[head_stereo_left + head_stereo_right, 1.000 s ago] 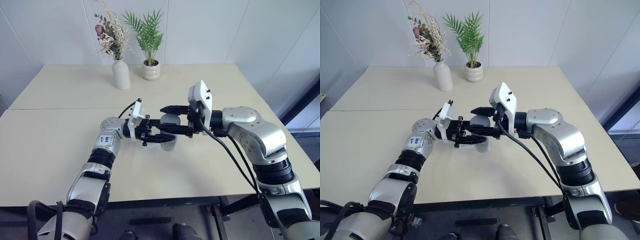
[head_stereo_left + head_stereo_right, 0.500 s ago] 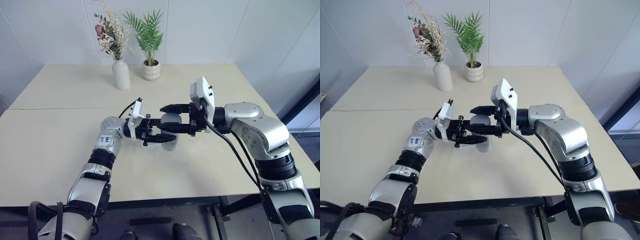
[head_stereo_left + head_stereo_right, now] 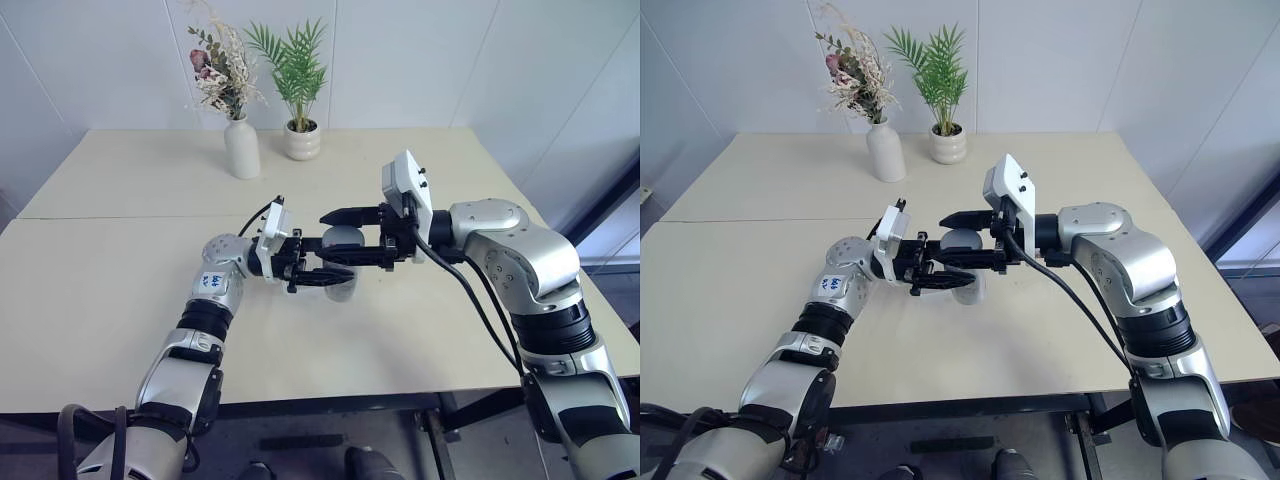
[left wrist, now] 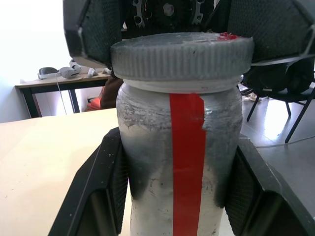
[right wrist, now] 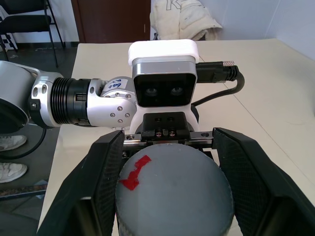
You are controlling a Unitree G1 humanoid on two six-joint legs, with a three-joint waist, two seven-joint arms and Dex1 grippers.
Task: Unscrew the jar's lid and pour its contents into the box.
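Note:
The jar (image 4: 182, 162) is a cloudy grey cylinder with a red strip down its side. It is held upright above the middle of the table (image 3: 120, 290). My left gripper (image 3: 335, 262) reaches in from the left and is shut on the jar's body, one black finger (image 4: 98, 191) on each side. The ribbed grey lid (image 5: 172, 191) sits on the jar's mouth. My right gripper (image 3: 342, 238) comes in from the right and is shut on the lid, its pads (image 5: 106, 167) pressing the rim. The contents are hidden behind the cloudy wall. The box is out of view.
A white vase of dried flowers (image 3: 241, 147) and a ribbed white pot with a green plant (image 3: 302, 140) stand at the back of the table. A seam crosses the tabletop on the left. The table's front edge lies just below my arms.
My right elbow has risen slightly while its gripper stays shut on the lid. The left arm and the jar have kept still.

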